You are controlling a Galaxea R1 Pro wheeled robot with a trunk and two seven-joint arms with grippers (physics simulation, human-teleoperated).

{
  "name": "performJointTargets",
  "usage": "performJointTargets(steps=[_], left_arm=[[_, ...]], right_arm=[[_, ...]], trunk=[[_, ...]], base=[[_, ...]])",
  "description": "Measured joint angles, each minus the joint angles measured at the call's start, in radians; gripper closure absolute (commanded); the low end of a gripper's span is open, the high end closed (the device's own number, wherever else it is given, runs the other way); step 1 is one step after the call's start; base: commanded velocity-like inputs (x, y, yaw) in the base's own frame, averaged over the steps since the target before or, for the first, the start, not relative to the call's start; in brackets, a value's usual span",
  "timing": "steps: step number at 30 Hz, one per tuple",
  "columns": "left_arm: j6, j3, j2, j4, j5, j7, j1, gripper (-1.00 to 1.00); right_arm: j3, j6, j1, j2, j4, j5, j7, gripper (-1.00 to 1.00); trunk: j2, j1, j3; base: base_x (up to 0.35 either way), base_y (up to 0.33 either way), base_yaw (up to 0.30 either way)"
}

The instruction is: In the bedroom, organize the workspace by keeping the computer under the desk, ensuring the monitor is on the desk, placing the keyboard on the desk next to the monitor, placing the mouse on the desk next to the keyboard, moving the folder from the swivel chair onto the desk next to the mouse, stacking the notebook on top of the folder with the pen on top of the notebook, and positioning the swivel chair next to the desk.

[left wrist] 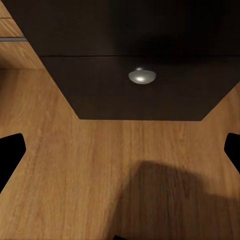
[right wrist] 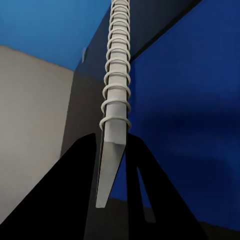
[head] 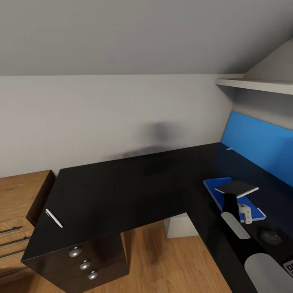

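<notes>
Two pincers were at work. The right pincer was clamped on the notebook by its spiral edge, holding it just over the folder on the table. The left pincer hung with its fingers spread above the floor, before a drawer knob. The pen lay near the table's left edge, the mouse beside the folder.
</notes>
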Motion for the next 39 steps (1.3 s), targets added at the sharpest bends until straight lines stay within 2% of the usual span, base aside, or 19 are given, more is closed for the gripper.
performJointTargets(steps=[6,7,18,28,33,36,39], left_arm=[[0.0,0.0,0.0,0.001,0.0,0.0,0.0,-1.0],[0.0,0.0,0.0,0.001,0.0,0.0,0.0,-1.0],[0.0,0.0,0.0,0.001,0.0,-0.001,0.0,-1.0],[0.0,0.0,0.0,0.0,0.0,-0.001,0.0,-1.0],[0.0,0.0,0.001,0.0,0.0,-0.001,0.0,-1.0],[0.0,0.0,0.001,0.0,0.0,-0.001,0.0,-1.0],[0.001,0.0,0.002,0.001,0.002,-0.001,0.0,-1.0]], right_arm=[[0.0,0.002,0.0,0.0,0.0,0.0,0.0,1.0],[0.0,0.002,0.0,0.0,0.0,0.0,0.0,-1.0],[0.0,0.006,0.0,-0.001,-0.001,0.004,-0.023,-1.0],[0.0,0.006,0.0,-0.002,-0.002,0.004,-0.024,-1.0],[0.004,0.005,0.0,-0.001,-0.005,0.004,-0.019,-1.0],[0.009,0.002,0.0,0.002,-0.013,0.004,-0.007,-1.0],[0.011,0.001,0.0,0.005,-0.021,0.003,0.035,-1.0]], trunk=[[0.0,0.0,0.0],[0.0,0.0,0.0],[0.0,0.0,0.0],[0.0,0.001,0.0],[0.0,0.0,0.0],[0.021,-0.011,0.009],[0.042,-0.023,0.019]], base=[[0.0,0.0,0.0],[0.0,0.0,0.0],[-0.017,0.0,0.0],[-0.277,0.0,0.0],[-0.095,0.0,0.0],[-0.015,0.0,0.0],[-0.005,0.0,0.0]])
